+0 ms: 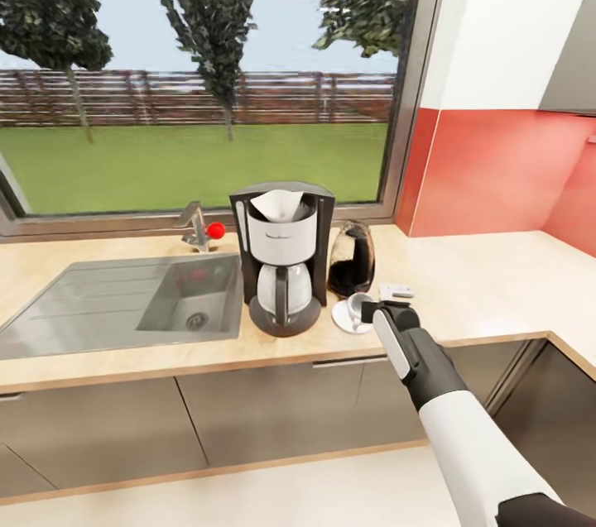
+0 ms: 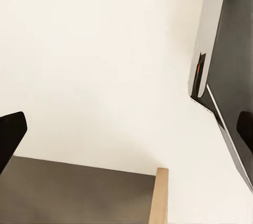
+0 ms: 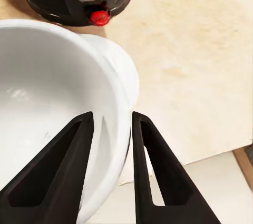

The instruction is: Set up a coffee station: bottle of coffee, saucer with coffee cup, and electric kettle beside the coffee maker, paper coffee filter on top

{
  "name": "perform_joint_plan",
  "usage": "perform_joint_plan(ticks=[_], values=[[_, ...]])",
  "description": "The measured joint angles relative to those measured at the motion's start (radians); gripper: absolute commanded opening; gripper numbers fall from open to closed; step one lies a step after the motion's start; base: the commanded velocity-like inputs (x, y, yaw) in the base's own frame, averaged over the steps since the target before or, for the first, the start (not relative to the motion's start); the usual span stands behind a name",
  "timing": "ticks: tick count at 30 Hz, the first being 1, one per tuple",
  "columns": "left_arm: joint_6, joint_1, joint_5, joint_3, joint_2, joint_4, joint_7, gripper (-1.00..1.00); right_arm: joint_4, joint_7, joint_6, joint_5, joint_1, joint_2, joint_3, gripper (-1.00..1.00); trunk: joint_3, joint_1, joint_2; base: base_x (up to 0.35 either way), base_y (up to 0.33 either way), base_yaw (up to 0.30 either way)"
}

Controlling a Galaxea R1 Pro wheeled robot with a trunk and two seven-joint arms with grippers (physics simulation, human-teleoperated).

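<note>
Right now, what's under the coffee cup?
The white saucer lies under the coffee cup, beside the coffee maker. The right end effector straddles the cup's wall; the saucer's middle is covered.

Kitchen corner with a wide window over a pale wood countertop (image 1: 488,279).

Through the window (image 1: 199,72) lie lawn, trees and a slatted fence under daylight. A steel sink (image 1: 124,304) with a faucet (image 1: 195,227) is set in the counter; grey cabinet fronts (image 1: 273,411) stand below, a red backsplash (image 1: 488,171) under the white wall, and a light floor (image 1: 314,494).
</note>
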Motion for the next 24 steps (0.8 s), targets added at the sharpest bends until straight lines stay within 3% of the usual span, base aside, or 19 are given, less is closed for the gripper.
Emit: perform_joint_plan(ticks=[14,24], values=[[-0.001,0.0,0.0,0.001,0.0,0.001,0.0,1.0,0.045,0.0,-0.001,0.0,0.0,0.0,0.0,-1.0,0.0,0.0,0.0,0.034,0.0,0.0],[-0.001,0.0,0.0,0.001,0.001,0.002,0.0,1.0,0.065,0.0,-0.001,-0.001,0.0,0.0,-0.002,-1.0,0.0,0.0,0.0,0.18,0.0,0.0]])
